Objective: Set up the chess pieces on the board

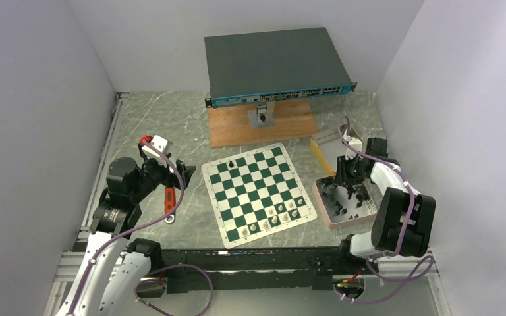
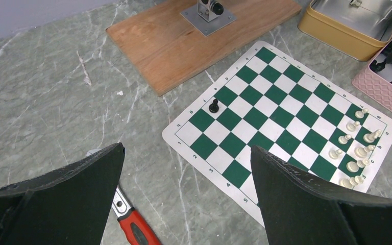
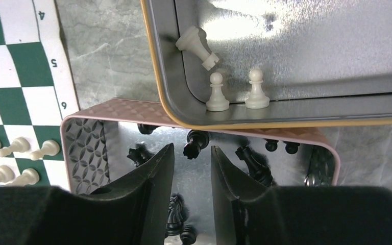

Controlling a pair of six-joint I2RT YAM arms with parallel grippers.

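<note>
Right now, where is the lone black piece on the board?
Top view: the small black plastic pawn stands in the far row of the green-and-white mat, left of centre, nearest the wooden plank.

Left arm (image 1: 126, 187) holds its jaws wide apart; right arm (image 1: 395, 197) points down, jaws narrowly parted.

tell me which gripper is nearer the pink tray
Right. The right gripper is down inside the pink tray among black chess pieces; the left gripper hovers across the board from it.
</note>
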